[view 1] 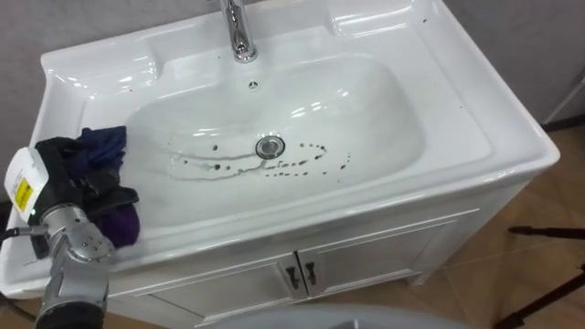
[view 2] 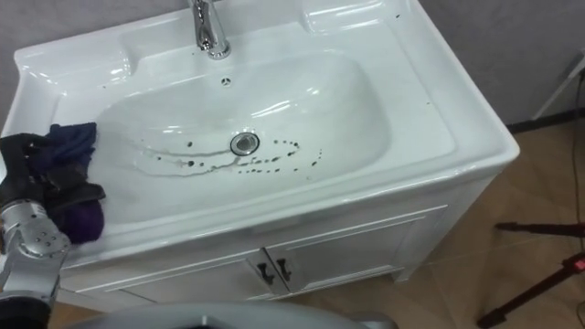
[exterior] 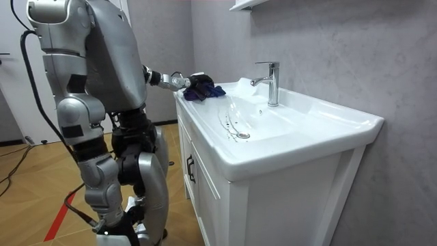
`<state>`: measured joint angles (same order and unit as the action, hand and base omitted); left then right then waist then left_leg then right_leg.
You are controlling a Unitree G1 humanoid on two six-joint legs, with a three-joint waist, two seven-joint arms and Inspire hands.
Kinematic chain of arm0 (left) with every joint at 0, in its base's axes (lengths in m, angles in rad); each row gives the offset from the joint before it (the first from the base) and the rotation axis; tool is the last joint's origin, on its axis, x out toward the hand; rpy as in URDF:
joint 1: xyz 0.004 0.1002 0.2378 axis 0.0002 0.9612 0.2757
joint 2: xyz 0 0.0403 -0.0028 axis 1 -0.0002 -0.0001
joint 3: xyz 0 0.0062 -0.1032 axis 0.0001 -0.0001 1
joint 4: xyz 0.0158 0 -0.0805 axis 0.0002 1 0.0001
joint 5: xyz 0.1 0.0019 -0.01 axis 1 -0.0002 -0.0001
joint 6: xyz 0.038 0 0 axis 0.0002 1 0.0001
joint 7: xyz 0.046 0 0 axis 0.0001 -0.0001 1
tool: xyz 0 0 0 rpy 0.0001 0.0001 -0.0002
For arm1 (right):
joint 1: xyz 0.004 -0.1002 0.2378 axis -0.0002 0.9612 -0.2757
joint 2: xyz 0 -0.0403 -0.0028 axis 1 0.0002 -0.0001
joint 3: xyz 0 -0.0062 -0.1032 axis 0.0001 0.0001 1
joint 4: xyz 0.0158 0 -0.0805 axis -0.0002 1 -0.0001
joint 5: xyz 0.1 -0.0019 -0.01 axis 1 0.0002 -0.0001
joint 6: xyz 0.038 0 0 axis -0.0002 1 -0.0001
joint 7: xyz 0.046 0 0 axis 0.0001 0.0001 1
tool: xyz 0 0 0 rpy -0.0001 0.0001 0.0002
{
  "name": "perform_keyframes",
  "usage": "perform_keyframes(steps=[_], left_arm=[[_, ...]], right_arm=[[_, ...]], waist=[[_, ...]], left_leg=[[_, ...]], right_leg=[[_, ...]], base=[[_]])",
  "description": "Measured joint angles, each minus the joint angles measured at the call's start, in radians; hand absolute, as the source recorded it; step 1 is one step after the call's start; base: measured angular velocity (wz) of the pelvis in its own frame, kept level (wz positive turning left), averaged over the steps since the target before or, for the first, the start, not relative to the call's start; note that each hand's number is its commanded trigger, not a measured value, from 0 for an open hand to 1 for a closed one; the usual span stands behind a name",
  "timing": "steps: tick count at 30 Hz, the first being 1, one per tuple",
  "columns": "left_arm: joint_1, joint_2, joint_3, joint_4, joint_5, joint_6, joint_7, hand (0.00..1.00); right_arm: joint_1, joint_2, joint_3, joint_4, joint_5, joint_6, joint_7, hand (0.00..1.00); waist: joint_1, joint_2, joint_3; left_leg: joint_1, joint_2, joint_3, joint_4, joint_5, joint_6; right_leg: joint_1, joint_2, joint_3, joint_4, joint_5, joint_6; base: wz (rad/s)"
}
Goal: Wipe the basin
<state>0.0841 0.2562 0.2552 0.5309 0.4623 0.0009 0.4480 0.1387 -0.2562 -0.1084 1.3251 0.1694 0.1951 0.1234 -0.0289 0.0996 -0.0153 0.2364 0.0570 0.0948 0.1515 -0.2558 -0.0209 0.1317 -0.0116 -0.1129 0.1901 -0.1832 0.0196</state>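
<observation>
While the robot stands at the white basin (view 1: 457, 100), its left hand (view 1: 78, 178) has dark fingers curled round a blue-purple cloth (view 1: 102, 146) well left of the drain (view 1: 270, 146), with dark specks (view 1: 302, 166) scattered just beside that drain.

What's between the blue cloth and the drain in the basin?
A few dark specks and a thin streak on the white basin floor, seen in both eye views.
</observation>
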Motion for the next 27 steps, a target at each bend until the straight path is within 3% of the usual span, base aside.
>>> perform_keyframes(steps=[5,9,13,20,27], left_arm=[[-0.002,-0.013,-0.003,-0.062,0.0,0.045,-0.001,1.0],[0.008,-0.035,-0.006,-0.165,0.003,0.081,-0.002,1.0],[0.009,-0.043,-0.022,-0.222,0.005,0.087,-0.001,1.0],[0.013,-0.048,-0.037,-0.382,0.068,0.081,0.015,1.0],[0.027,-0.048,-0.114,-0.5,0.122,0.063,0.029,1.0]], right_arm=[[-0.001,0.012,0.009,0.013,0.002,-0.028,-0.004,0.0],[-0.001,0.025,0.012,0.014,0.041,-0.04,0.003,0.0],[-0.002,0.032,0.015,0.005,0.079,-0.066,0.015,0.0],[0.003,0.036,0.017,0.004,0.079,-0.137,0.02,0.0],[0.002,0.036,0.017,0.004,0.08,-0.148,0.031,0.0]], waist=[[-0.003,-0.014,0.0012],[0.001,-0.028,0.0079],[0.002,-0.033,0.0188],[-0.005,-0.033,0.0235],[-0.024,-0.032,0.0237]], left_leg=[[-0.007,0.0,-0.017,0.002,0.0,0.0],[-0.023,0.0,-0.033,0.006,0.0,0.0],[-0.039,0.0,-0.047,0.011,0.0,0.0],[-0.049,0.0,-0.053,0.012,0.0,0.0],[-0.05,0.0,-0.053,0.012,0.0,0.0]], right_leg=[[0.008,-0.001,-0.016,-0.006,0.0,0.0],[0.005,-0.002,-0.027,-0.014,0.001,-0.001],[0.003,-0.002,-0.04,-0.023,0.005,-0.001],[-0.01,-0.002,-0.031,-0.024,0.006,-0.002],[-0.011,-0.002,-0.027,-0.027,0.006,-0.002]], base=[[0.12],[0.12],[0.09],[-0.03],[-0.01]])
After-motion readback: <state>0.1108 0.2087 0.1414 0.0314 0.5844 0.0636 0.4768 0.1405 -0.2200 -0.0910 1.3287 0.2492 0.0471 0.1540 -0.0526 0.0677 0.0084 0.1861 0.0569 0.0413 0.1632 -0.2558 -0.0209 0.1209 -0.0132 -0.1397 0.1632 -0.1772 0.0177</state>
